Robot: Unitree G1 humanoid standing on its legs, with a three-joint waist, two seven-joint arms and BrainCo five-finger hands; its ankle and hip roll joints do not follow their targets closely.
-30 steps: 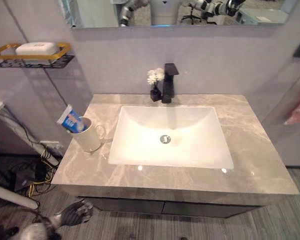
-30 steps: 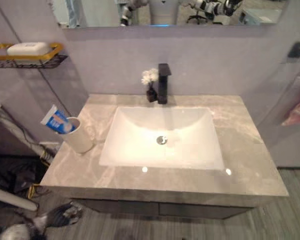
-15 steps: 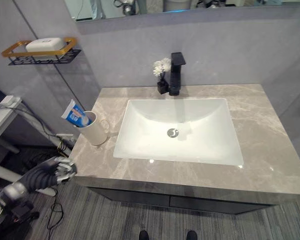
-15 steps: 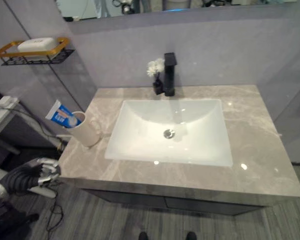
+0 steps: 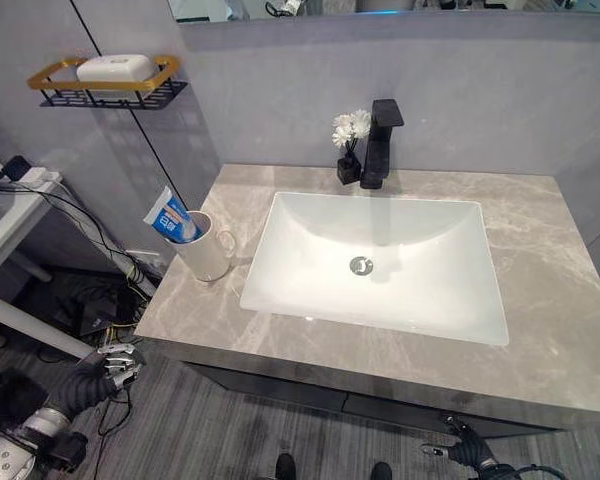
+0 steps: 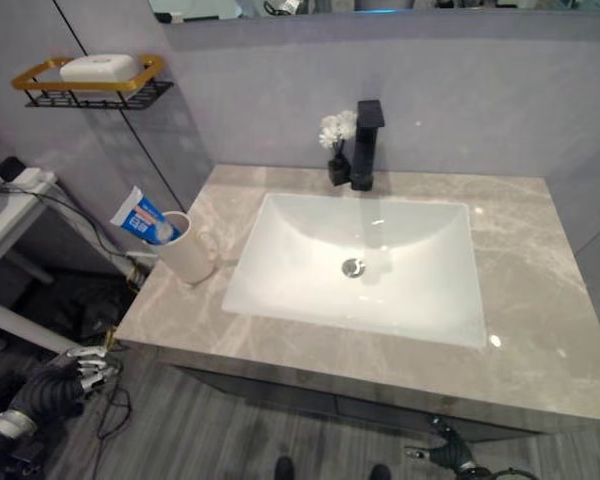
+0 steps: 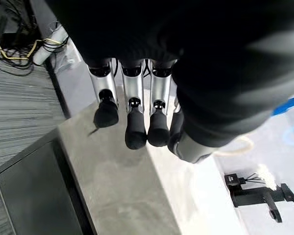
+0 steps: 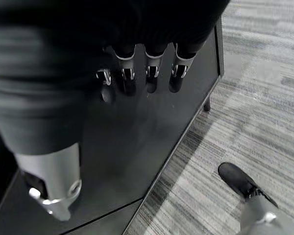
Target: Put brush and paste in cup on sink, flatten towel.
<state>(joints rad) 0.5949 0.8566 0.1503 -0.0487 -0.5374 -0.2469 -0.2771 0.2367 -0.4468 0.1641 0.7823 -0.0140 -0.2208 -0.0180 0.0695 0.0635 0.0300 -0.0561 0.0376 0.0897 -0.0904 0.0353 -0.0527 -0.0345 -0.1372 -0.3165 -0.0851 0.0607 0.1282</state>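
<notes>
Lower robot hand (image 5: 118,362) — blue-white paste (image 5: 173,217) in cup (image 5: 208,252)

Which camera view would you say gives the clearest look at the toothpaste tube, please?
The left eye view: the toothpaste tube stands slanted in the white mug on the counter's left side, its blue and white face unobstructed. The right eye view shows the same. The left wrist view shows the mug's handle, and only a sliver of the tube.
</notes>
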